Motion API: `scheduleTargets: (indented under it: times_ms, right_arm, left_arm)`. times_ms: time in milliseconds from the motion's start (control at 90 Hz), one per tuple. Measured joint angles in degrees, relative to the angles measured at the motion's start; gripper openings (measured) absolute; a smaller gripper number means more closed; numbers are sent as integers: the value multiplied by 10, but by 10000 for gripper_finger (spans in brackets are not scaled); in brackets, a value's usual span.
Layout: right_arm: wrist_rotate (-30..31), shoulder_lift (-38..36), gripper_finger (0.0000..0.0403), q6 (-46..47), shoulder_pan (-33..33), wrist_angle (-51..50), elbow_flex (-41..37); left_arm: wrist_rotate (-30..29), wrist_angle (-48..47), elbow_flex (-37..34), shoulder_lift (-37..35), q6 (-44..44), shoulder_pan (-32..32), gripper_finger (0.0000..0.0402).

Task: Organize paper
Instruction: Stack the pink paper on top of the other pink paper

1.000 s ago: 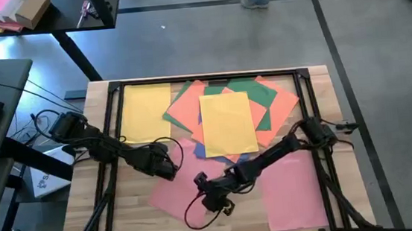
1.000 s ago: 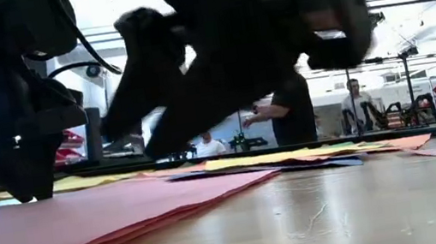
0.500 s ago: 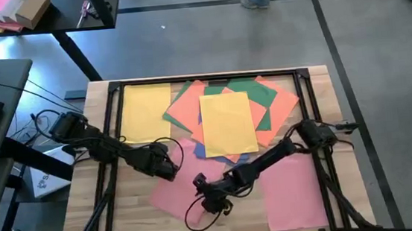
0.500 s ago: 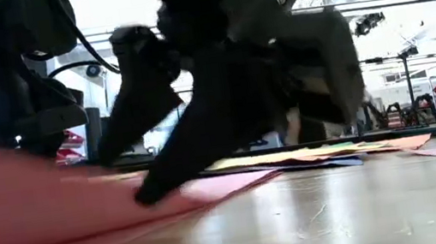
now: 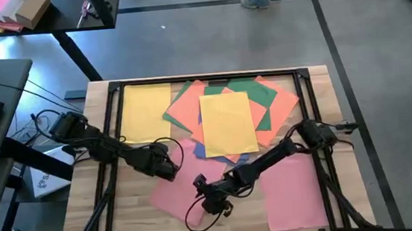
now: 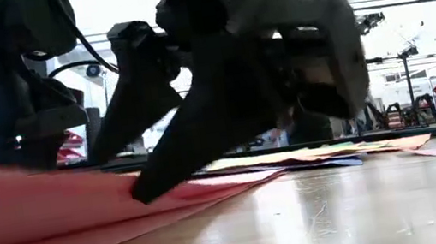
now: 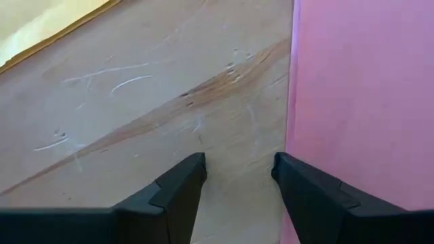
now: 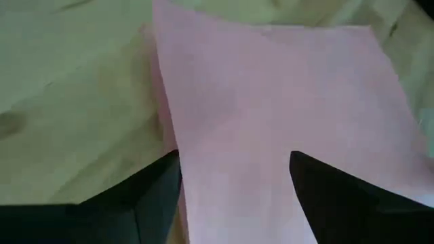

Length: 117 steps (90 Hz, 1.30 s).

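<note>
Near the table's [image 5: 131,204] front edge, our right pincer [image 5: 212,204], fingers spread, straddles the thin, limp pink paper sheet's [image 5: 169,195] edge, which we judge best pinched there; our left pincer [image 5: 167,168] waits open beside it.

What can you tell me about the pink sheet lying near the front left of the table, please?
The pink sheet is thin paper lying askew on the wooden table. Its near side is lifted off the wood in the low view. The right gripper is open with its fingers astride the sheet's edge. The left gripper is open at its far edge.

Overhead, table-level and two close wrist views share the pink paper [image 5: 170,196].
</note>
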Motion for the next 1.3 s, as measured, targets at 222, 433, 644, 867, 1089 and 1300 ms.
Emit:
scheduleTargets:
  times_ms: [222, 433, 644, 867, 1089, 1300]
  right_arm:
    - [33, -3, 255, -17, -6, -5, 28]
    - [13, -3, 255, -17, -9, -10, 38]
    - [-9, -3, 247, 43, -16, -23, 38]
    - [-11, 1, 172, 99, -25, -36, 37]
    - [-16, -2, 62, 108, -28, -44, 37]
    - [-56, -2, 6, 119, -28, -128, 77]
  left_arm:
    - [-8, 7, 0, 0, 0, 0, 179]
    - [-7, 9, 0, 0, 5, 0, 179]
    - [-7, 10, 0, 0, 5, 0, 179]
    - [-8, 12, 0, 0, 5, 0, 179]
    - [-9, 13, 0, 0, 5, 0, 179]
    - [-11, 14, 0, 0, 10, 0, 179]
